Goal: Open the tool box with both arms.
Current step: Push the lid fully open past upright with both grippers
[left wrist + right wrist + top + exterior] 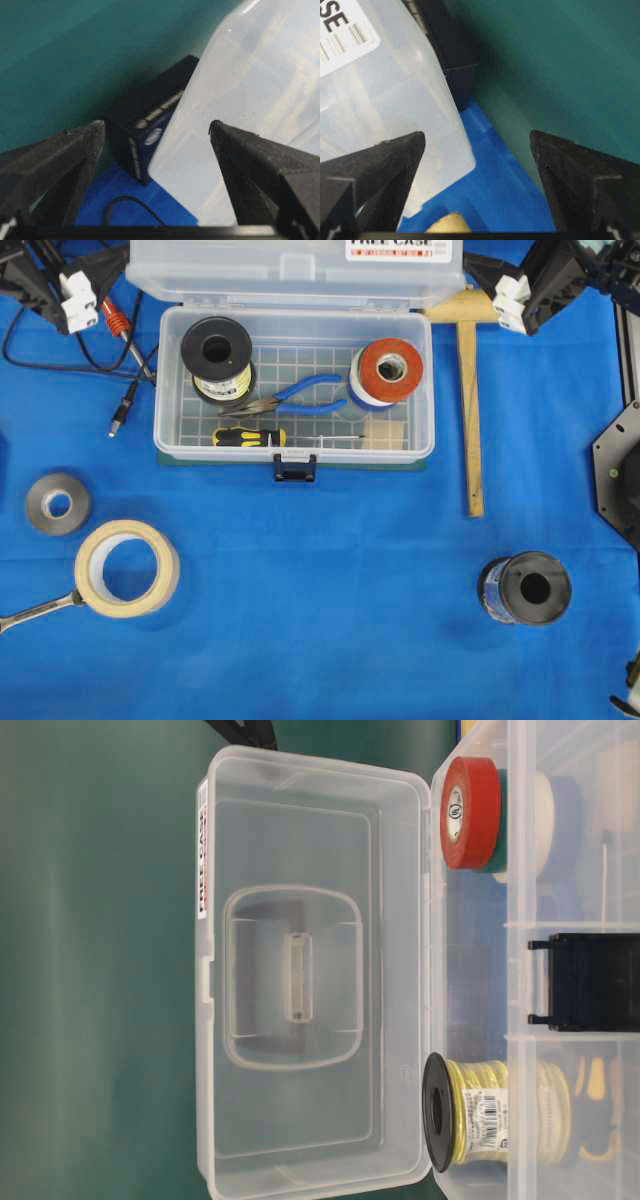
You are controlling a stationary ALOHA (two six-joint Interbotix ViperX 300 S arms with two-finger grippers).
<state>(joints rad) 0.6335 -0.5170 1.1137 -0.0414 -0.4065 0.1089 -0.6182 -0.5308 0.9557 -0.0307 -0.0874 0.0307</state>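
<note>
The tool box (pixel 295 390) sits toward the far middle of the blue table cover (pixel 330 590) with its clear lid (pixel 295 270) swung up and back, the dark blue latch (pixel 295 468) hanging loose at the near edge. Inside lie a black wire spool (pixel 217 355), blue-handled pliers (pixel 295 400), a yellow-and-black screwdriver (pixel 250 437) and a red tape roll (pixel 388 368). The left gripper (pixel 157 132) hangs at the lid's far left corner, jaws spread wide and holding nothing; the right gripper (pixel 477 140) is likewise wide and empty at the far right corner. A wooden mallet (pixel 470 400) lies just right of the box, masking tape (pixel 127 567) near left.
</note>
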